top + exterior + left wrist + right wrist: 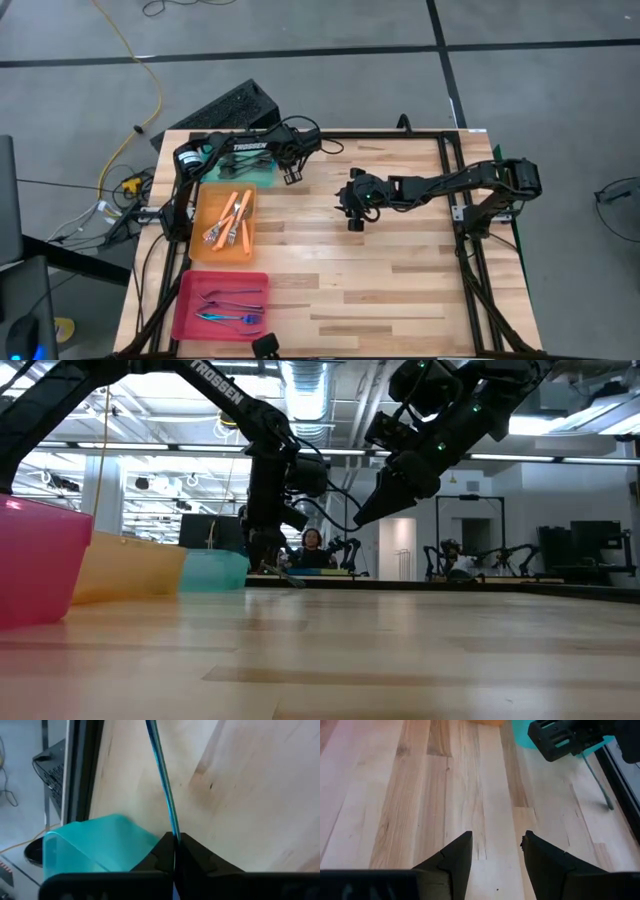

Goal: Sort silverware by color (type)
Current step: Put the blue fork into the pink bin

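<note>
Pinched between the closed fingers of your left hand (175,851) is a slim blue-handled fork (162,780), its long axis running straight out ahead of the fingers over the bare counter (400,270). That hand sits just beside the teal tray (262,176), on the side facing the middle of the counter, so the fork's likely home looks to be the pink tray (190,300), which already holds the other blue pieces (232,318). From the teal tray, the pink one lies past the orange tray (200,225), down the same edge of the counter; you'll have to carry over or around the orange tray and its orange-handled forks (232,222) with the fork lifted clear of the rim. Dark grey pieces (250,158) show under the left arm in the teal tray. Your right hand (495,852) hangs above open wood well toward the centre from the teal tray, fingers parted and gripping nothing; it is farther from every tray than the left, and it does not block the route. No loose silverware shows on the open wood.
</note>
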`<state>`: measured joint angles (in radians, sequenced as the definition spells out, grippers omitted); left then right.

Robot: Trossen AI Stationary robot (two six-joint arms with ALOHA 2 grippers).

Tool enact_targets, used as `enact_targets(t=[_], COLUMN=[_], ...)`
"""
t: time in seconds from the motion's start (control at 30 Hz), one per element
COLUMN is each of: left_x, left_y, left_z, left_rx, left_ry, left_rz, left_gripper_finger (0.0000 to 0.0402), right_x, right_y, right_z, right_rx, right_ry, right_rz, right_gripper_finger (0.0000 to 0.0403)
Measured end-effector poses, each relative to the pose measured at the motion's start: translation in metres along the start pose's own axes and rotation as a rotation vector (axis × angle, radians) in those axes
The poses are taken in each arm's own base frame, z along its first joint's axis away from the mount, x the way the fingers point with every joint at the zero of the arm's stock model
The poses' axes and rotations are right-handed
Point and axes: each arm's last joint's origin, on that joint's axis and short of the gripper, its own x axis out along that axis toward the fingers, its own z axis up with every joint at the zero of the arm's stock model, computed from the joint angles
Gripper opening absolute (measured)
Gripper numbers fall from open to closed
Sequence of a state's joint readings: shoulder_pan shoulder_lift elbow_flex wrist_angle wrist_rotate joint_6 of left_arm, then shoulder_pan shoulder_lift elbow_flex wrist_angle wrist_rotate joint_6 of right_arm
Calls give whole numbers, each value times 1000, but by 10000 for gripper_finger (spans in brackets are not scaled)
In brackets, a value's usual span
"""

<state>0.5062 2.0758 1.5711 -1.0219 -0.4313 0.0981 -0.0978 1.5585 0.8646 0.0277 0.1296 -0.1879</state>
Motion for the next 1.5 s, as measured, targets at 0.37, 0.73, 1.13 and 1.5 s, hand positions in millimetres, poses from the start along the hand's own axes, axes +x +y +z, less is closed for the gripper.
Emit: enact_targets(t=[0.37, 0.73, 1.13, 1.5], left_x=[-11, -79, -238, -311], left_y=[-10, 6, 10, -15], left_z=[5, 24, -21, -127], left_rx=[24, -10, -77, -204], left_ry=[-41, -159, -400, -592], left_rz=[-5, 10, 64, -106], left_gripper_finger=[0, 0, 0, 0], right_x=[0, -3, -7, -9], right_y=[1, 21, 40, 46], right_z=[-1, -5, -10, -11], right_rx=[12, -7, -18, -35], right_ry=[13, 72, 140, 146], right_rz=[5, 67, 118, 135], right_gripper_finger=[163, 155, 155, 155])
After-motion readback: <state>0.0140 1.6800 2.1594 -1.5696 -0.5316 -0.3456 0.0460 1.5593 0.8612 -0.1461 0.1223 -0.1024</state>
